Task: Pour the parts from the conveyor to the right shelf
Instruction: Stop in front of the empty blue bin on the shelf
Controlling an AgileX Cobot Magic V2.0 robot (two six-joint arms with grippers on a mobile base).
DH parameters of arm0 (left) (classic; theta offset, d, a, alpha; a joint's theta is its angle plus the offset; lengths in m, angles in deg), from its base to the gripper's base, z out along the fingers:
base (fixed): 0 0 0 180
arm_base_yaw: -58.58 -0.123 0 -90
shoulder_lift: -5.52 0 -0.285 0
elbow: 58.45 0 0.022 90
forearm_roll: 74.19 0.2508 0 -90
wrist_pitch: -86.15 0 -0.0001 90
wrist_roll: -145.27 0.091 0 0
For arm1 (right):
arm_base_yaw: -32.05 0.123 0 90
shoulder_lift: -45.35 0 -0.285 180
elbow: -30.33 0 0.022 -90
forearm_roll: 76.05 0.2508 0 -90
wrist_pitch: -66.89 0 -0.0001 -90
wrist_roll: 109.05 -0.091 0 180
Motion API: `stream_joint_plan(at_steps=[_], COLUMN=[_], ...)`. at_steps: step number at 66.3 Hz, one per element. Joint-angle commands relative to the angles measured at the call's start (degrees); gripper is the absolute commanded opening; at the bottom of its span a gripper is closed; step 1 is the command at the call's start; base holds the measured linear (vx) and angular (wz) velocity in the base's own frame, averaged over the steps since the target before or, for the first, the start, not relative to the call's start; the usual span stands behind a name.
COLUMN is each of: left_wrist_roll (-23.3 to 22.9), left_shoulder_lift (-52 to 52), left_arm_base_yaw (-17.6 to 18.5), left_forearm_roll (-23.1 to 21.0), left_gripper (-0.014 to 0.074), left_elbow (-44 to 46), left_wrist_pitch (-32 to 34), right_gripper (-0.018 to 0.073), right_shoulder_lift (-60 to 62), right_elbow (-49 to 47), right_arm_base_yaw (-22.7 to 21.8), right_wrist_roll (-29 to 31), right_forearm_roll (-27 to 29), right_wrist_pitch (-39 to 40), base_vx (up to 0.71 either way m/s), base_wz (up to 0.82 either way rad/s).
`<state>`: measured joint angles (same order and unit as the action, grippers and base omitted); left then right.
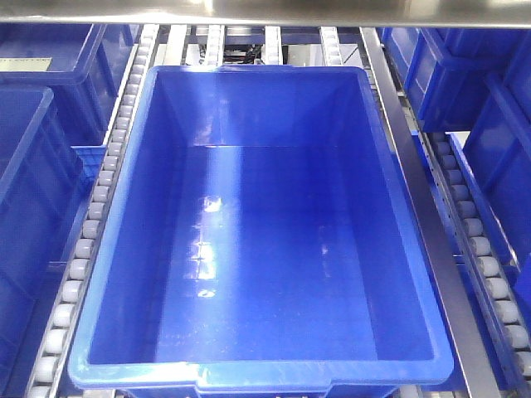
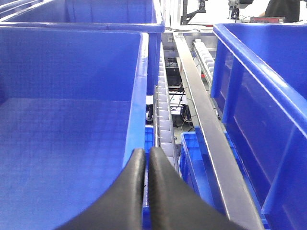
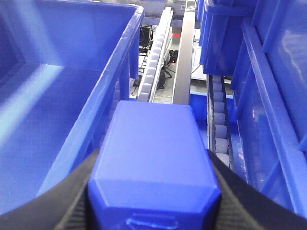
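1. Your left gripper point(image 2: 145, 165) has its black fingers pressed together, nothing between them, hanging to the left of the large blue bin point(image 1: 261, 240).
2. Your right gripper point(image 3: 152, 191) pinches a small blue box point(image 3: 152, 158) between its black fingers, just right of that bin's right wall.
3. The large blue bin sits on roller tracks point(image 1: 91, 224) and its floor looks bare in the front view; no parts are visible.
4. A metal rail point(image 1: 423, 215) runs along the bin's right side, with more blue bins point(image 1: 477, 91) beyond it.
5. Further blue bins point(image 1: 37, 116) stand to the bin's left.
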<state>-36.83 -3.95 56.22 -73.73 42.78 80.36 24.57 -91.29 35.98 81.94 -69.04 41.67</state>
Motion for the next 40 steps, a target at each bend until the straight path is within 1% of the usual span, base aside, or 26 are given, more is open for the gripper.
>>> stream_joint_plan(at_steps=[1,40], left_wrist_roll=[-0.49,-0.49], left_shoulder_lift=[-0.99,-0.99], left_arm_base_yaw=[0.27,0.27], left_forearm_roll=[-0.45,-0.45], left_gripper=[-0.0006,-0.0006], left_elbow=[1.12,1.12], left_wrist_pitch=[4.52,4.52], right_gripper=[-0.0005,-0.0005], right_shoulder_lift=[-0.53,-0.53], right_elbow=[-1.65,-1.65], right_arm_base_yaw=[-0.12,-0.05], right_wrist_roll=[0.47,0.47], right_forearm_roll=[0.06,0.21], right_wrist_pitch=[4.55,4.55], base_vx=[0.01,0.0], base_wz=[0.01,0.0])
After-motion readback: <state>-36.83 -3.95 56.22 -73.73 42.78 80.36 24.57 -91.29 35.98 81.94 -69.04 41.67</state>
